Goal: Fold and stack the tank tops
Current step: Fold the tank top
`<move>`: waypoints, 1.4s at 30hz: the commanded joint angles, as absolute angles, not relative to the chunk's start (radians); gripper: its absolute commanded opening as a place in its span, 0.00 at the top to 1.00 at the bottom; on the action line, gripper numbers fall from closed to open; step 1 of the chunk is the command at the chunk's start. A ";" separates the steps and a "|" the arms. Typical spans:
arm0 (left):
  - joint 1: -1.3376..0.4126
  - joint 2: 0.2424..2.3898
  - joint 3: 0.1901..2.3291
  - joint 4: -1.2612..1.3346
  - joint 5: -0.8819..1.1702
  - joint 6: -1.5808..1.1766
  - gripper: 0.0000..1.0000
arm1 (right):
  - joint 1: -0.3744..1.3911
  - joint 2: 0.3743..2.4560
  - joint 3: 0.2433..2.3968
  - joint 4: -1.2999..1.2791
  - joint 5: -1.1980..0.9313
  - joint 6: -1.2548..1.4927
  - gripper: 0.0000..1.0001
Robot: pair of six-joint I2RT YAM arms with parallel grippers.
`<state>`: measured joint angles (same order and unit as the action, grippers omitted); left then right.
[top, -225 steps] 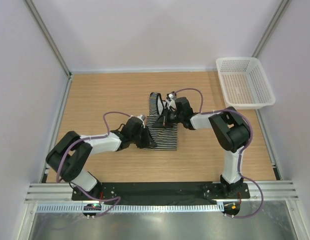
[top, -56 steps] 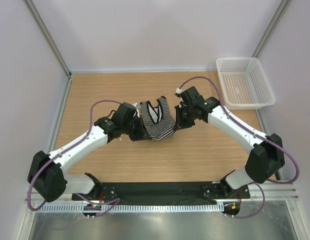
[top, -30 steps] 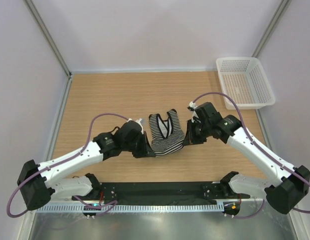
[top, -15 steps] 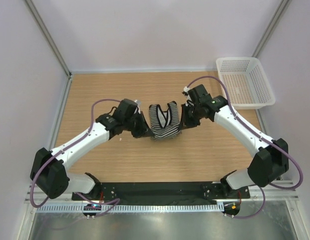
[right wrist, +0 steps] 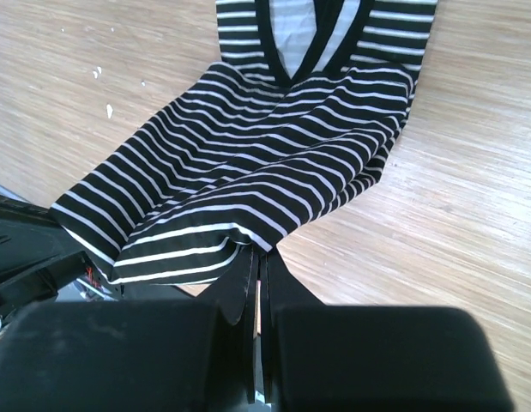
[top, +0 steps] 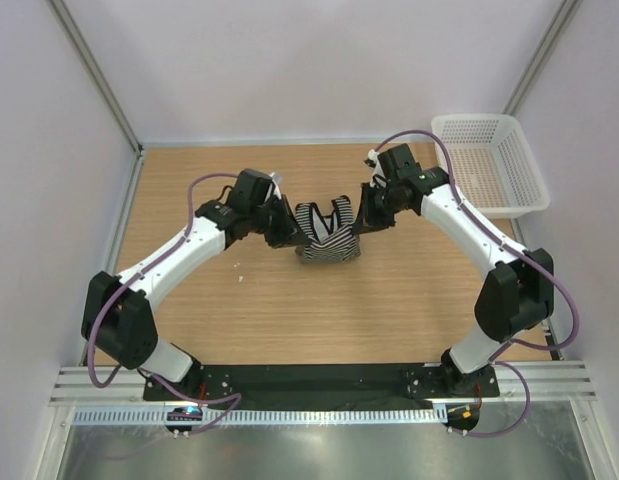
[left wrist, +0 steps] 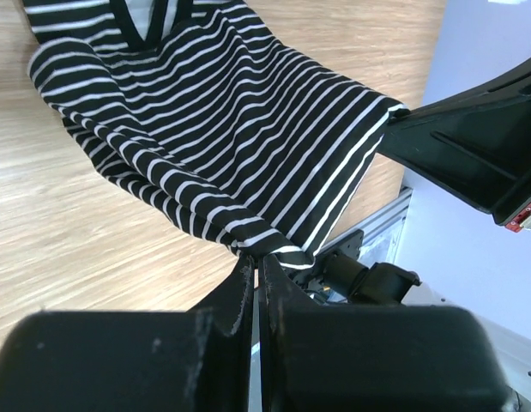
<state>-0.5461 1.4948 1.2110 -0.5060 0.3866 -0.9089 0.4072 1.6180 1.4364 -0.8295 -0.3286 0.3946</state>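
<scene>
A black-and-white striped tank top (top: 325,232) hangs slung between both grippers above the middle of the wooden table, its neck end trailing toward the far side. My left gripper (top: 286,234) is shut on the hem corner at the left. In the left wrist view the tank top (left wrist: 222,137) runs away from my left gripper (left wrist: 258,259). My right gripper (top: 363,222) is shut on the opposite hem corner. The right wrist view has the tank top (right wrist: 274,154) sagging from my right gripper (right wrist: 259,256), with the V neck farthest away.
A white mesh basket (top: 486,164) stands at the far right corner of the table (top: 239,300). Walls close in the table on the left, far and right sides. The arm bases sit on a black rail at the near edge.
Both grippers have carried the tank top toward the far side of the table after a swing toward the near edge. The left gripper has closed.
</scene>
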 commanded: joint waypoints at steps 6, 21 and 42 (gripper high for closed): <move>-0.555 1.415 1.126 -0.457 0.460 -0.905 1.00 | 0.410 1.508 1.382 -0.807 -0.390 0.405 0.99; -0.824 1.036 0.844 -0.449 0.284 -1.081 1.00 | 0.519 1.065 1.080 -0.910 -0.307 0.531 0.99; -0.707 1.259 1.014 -0.396 0.386 -1.020 1.00 | 0.402 1.226 1.195 -0.908 -0.256 0.445 0.99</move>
<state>-0.7521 1.2400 0.9474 -0.4496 0.3298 -1.0615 0.4419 1.2137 1.1454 -0.9436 -0.2630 0.4828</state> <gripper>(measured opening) 0.005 0.035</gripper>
